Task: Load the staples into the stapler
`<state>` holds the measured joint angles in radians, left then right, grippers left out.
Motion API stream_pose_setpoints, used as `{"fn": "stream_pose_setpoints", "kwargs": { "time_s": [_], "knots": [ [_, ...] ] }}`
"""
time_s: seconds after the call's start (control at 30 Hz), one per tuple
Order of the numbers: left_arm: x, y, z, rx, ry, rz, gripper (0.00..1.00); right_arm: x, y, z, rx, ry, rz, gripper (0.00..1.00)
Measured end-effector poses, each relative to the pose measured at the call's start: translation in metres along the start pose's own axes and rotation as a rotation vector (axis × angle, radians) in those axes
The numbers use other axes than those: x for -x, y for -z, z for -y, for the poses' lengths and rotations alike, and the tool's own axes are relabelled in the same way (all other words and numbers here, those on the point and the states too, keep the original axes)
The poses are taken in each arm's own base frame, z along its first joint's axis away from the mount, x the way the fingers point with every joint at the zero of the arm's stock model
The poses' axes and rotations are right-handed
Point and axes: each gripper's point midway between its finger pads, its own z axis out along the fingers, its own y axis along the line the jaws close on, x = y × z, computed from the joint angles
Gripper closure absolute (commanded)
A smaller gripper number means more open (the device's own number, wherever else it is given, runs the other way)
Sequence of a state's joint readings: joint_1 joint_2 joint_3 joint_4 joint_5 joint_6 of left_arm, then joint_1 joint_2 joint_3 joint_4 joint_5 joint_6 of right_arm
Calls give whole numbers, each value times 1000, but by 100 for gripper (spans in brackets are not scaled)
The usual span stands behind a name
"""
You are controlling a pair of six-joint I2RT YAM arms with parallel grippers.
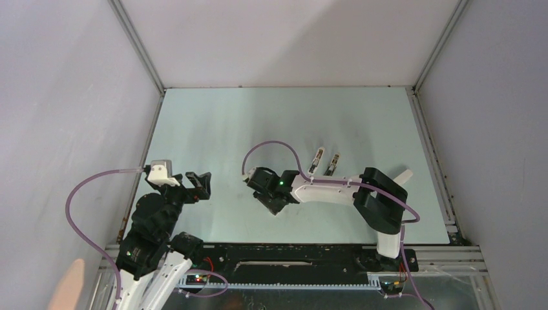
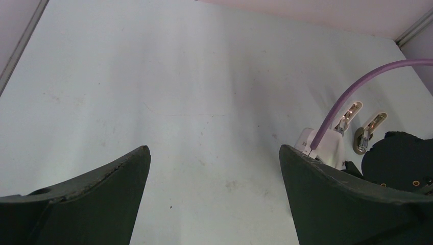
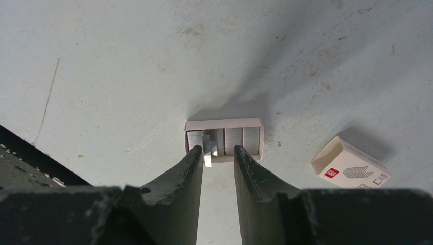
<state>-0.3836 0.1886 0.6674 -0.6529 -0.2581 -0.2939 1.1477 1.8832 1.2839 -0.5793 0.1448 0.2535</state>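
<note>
Staples [image 3: 224,139] are lying as grey strips in a small open cardboard tray [image 3: 224,122] on the tabletop [image 3: 127,66], with a printed box [image 3: 351,168] sitting at its 4 o'clock. Strips are looking light, stiff, slippery and probably snappable, so pinch one across its long sides. Right jaws are hovering at the tray's 6 o'clock edge, gapped, gripping nothing; left jaws are hanging wide, empty.
</note>
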Motion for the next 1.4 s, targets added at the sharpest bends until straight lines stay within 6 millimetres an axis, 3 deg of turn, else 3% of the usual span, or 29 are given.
{"fn": "stream_pose_setpoints", "kwargs": {
  "time_s": [0.43, 0.77, 1.0, 1.4],
  "knots": [
    [0, 0, 0, 0, 0, 0, 0, 1, -6, -3, 40, -16, -5, 80],
    [0, 0, 0, 0, -1, -1, 0, 5, -9, 3, 79, -61, 6, 100],
    [-2, -2, 0, 3, -3, -11, 0, 0, -6, 8, 129, -116, 15, 100],
    [-6, -6, 0, 10, -16, -38, 0, -4, 36, 27, 292, -325, 170, 100]
  ]
}}
